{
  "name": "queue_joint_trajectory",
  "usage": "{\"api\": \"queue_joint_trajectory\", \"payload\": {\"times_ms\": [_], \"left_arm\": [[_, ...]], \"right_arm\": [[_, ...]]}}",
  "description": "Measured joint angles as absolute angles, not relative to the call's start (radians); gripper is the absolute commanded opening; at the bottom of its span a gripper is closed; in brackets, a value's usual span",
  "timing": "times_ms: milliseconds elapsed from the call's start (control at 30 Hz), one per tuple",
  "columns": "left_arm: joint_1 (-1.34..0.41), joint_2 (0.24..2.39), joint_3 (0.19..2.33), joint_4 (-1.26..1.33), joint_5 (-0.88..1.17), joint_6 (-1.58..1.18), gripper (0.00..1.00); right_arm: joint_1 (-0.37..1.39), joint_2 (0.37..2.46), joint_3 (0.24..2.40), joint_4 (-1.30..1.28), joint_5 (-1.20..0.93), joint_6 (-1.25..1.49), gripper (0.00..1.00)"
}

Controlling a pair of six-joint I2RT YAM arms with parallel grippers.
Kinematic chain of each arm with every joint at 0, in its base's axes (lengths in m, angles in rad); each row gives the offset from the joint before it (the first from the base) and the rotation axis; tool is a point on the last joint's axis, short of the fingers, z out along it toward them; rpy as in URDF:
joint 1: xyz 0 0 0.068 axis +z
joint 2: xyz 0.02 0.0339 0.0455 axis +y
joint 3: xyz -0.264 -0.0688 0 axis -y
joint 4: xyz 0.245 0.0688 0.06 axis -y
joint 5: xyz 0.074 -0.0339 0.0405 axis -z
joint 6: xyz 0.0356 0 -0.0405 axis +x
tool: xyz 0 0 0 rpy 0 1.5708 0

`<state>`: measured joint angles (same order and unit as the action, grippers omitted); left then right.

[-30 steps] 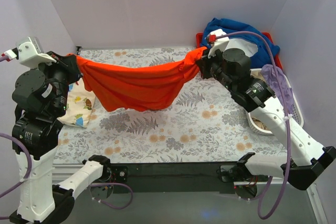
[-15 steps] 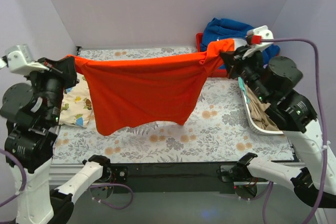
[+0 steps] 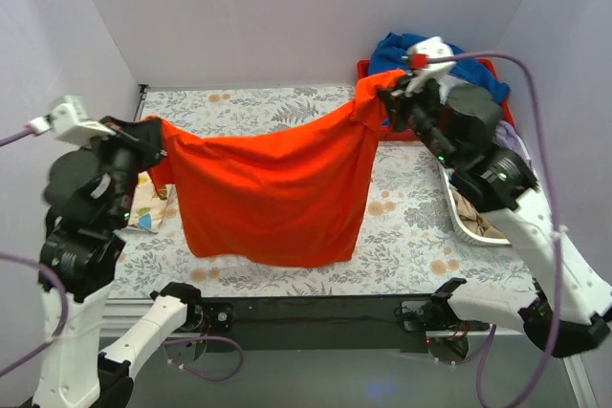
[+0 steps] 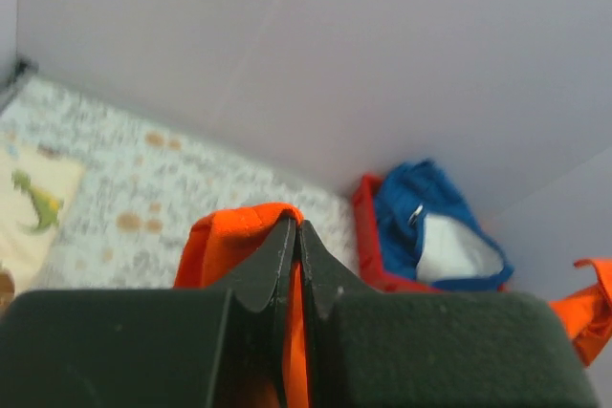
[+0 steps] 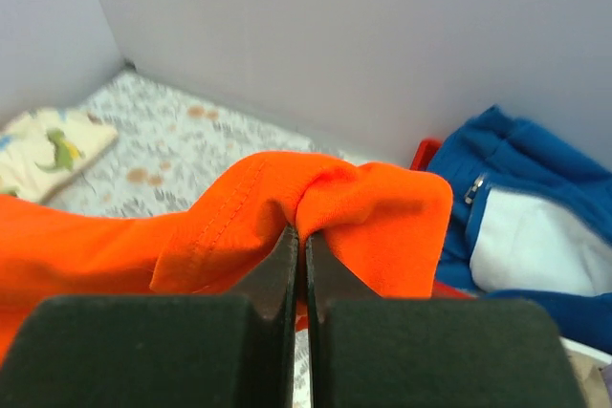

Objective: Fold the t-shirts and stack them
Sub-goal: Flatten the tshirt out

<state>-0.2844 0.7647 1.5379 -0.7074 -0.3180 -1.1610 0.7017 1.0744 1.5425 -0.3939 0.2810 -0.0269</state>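
The orange-red t-shirt (image 3: 273, 188) hangs spread between both grippers above the floral table, its lower hem near the table's front. My left gripper (image 3: 153, 128) is shut on its left top corner; the cloth (image 4: 239, 236) shows pinched between the fingers in the left wrist view. My right gripper (image 3: 387, 93) is shut on its right top corner, seen bunched (image 5: 344, 207) over the fingertips in the right wrist view. The cream dinosaur t-shirt (image 3: 145, 205) lies folded at the table's left edge, partly hidden behind the left arm; it also shows in the right wrist view (image 5: 48, 150).
A thick blue garment with white lining (image 3: 421, 50) fills a red bin (image 3: 363, 71) at the back right. A white basket (image 3: 457, 219) with tan cloth stands at the right edge. Lilac walls enclose the table on three sides.
The right gripper has come higher with the shirt. The shirt has unfurled and now hangs longer, its hem nearer the table's front edge.
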Motion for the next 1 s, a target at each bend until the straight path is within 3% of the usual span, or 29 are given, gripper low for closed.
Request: {"api": "queue_joint_trajectory", "payload": {"times_ms": [233, 433, 467, 500, 533, 633, 800, 1000], "left_arm": [[-0.285, 0.849, 1.152, -0.76, -0.237, -1.29, 0.0], [-0.285, 0.951, 1.069, -0.715, -0.17, -1.31, 0.0], [-0.285, 0.977, 1.071, -0.685, -0.153, -1.31, 0.08], [-0.284, 1.008, 1.078, -0.661, -0.133, -1.306, 0.3], [-0.284, 1.05, 1.092, -0.64, -0.105, -1.299, 0.44], [-0.284, 1.2, 1.165, -0.579, -0.011, -1.296, 0.66], [-0.292, 1.42, 1.259, -0.537, 0.051, -1.29, 0.7], [-0.297, 1.367, 1.215, -0.542, 0.016, -1.296, 0.73]], "right_arm": [[0.702, 1.378, 1.527, -0.409, 0.226, -0.033, 0.01], [0.702, 1.446, 1.589, -0.455, 0.251, -0.07, 0.01], [0.702, 1.441, 1.62, -0.452, 0.268, -0.084, 0.01], [0.702, 1.432, 1.65, -0.45, 0.289, -0.098, 0.01], [0.702, 1.423, 1.676, -0.449, 0.307, -0.112, 0.01], [0.702, 1.365, 1.767, -0.446, 0.369, -0.161, 0.01], [0.702, 1.288, 1.884, -0.433, 0.371, -0.191, 0.01], [0.717, 1.35, 1.923, -0.427, 0.141, -0.123, 0.01]]}}
